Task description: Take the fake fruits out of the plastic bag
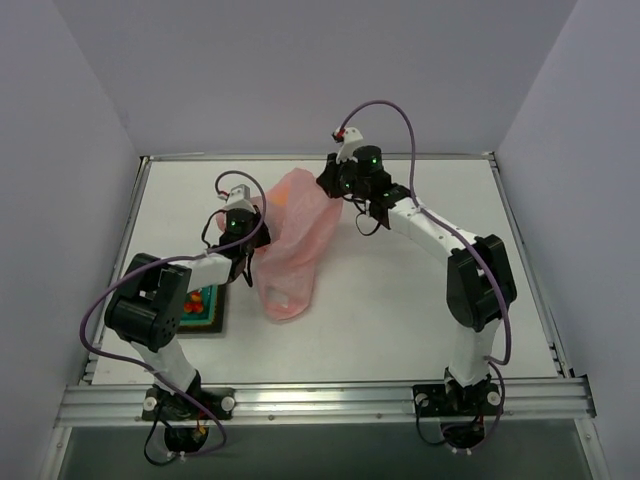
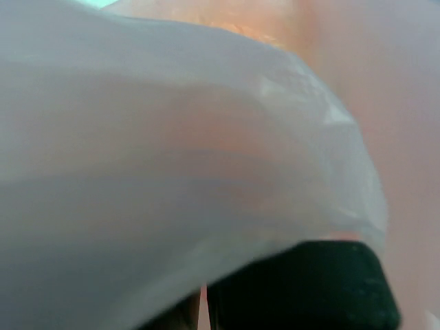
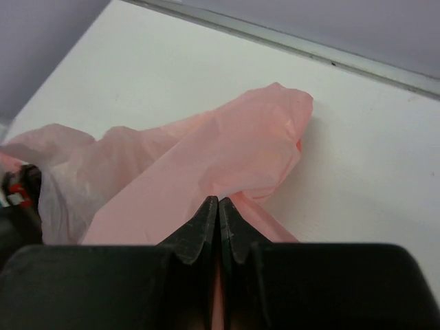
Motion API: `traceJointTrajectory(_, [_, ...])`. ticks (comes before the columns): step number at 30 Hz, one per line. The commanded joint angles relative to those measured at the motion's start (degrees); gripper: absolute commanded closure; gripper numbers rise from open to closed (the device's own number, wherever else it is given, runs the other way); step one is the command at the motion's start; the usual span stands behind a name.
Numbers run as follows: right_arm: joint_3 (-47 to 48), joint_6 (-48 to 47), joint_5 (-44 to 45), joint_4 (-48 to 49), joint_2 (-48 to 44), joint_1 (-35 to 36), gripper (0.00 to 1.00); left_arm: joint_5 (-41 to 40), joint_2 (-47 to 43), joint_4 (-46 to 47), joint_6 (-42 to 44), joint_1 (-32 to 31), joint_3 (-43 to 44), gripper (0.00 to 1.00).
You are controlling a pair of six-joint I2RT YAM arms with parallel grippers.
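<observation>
Right fingers (image 3: pixel 196 237), black and wedge-tipped, are pressed together with a fold of the thin translucent pink plastic bag (image 3: pixel 227 148) pinched between them. A pink sliver runs down the slit where they meet. From above, the right gripper (image 1: pixel 333 185) sits at the bag's far upper corner and the film rises to it in a peak.

Left fingers (image 2: pixel 302 289) show only as dark shapes at the bottom of the left wrist view, close together, with a narrow pink slit between them. Bag film drapes over them and fills nearly the whole view, blurred. Whether the left gripper (image 2: pixel 204 306) is clamped on the film I cannot tell. From above it is against the bag's left edge, near the upper end.

The bag lies on the white table (image 1: pixel 400 300), long axis running from the far centre towards the near edge, between the two grippers. A handle cut-out shows at its near end.

An orange fake fruit (image 1: pixel 283 197) glows through the film near the bag's upper end, its outline unclear. The same orange tint shows at the top of the left wrist view.

A dark square tray with teal inside (image 1: pixel 215 322) sits left of the bag, partly under the left arm. Small red pieces (image 1: pixel 191 300) lie in it, too small to identify.
</observation>
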Motion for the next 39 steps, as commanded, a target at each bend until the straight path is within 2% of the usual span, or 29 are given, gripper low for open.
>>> traceJointTrajectory(1, [-0.5, -1.3, 4.5, -3.2, 3.7, -1.5, 1.0, -0.6, -2.1, 1.7, -0.4, -0.3, 0.1, 0.98])
traceJointTrajectory(12, [0.3, -0.1, 3.9, -5.3, 6.7, -3.4, 1.0, -1.1, -3.2, -0.4, 0.1, -1.5, 1.2, 0.98])
traceJointTrajectory(15, [-0.2, 0.1, 3.4, -5.3, 6.6, -4.6, 0.92, -1.6, -3.8, -1.5, 0.2, -1.5, 1.4, 0.98])
traceJointTrajectory(16, [-0.4, 0.1, 3.9, -5.4, 6.0, -4.8, 0.7, -2.5, -4.4, -1.9, 0.6, -1.5, 1.4, 0.98])
traceJointTrajectory(18, [-0.4, -0.3, 4.5, -6.0, 4.0, -4.8, 0.37, -2.6, -5.0, -2.9, 0.8, -1.5, 1.4, 0.98])
traceJointTrajectory(19, [-0.4, -0.4, 4.9, -6.4, 3.0, -4.8, 0.15, -3.1, -5.8, -3.1, 1.1, -1.5, 1.3, 0.98])
traceJointTrajectory(21, [-0.5, -1.0, 6.0, -8.0, -0.2, -4.5, 0.04, -4.2, -6.4, -3.9, 1.3, -1.5, 1.4, 0.98])
traceJointTrajectory(26, [-4.1, -1.2, 9.6, -9.5, -9.0, -0.8, 0.01, -3.9, -7.4, -5.5, 1.6, -1.5, 1.9, 0.98])
traceJointTrajectory(28, [-6.5, -2.4, 12.3, -10.5, -11.1, 5.3, 0.01, -3.6, -7.8, -6.2, 1.6, -1.5, 2.0, 0.98])
traceJointTrajectory(33, [-13.9, -2.7, 27.7, -10.6, -18.3, 20.5, 0.04, -0.6, -10.2, -5.8, 0.0, -2.3, 0.9, 0.98])
traceJointTrajectory(37, [-18.9, 3.1, 31.0, -10.5, -24.2, 25.8, 0.08, 0.3, -11.2, -4.8, -1.3, -2.5, 0.0, 0.98])
traceJointTrajectory(39, [-20.6, 4.9, 32.2, -10.7, -24.9, 28.8, 0.06, 0.1, -11.1, -4.2, -1.4, -2.5, -0.2, 0.98])
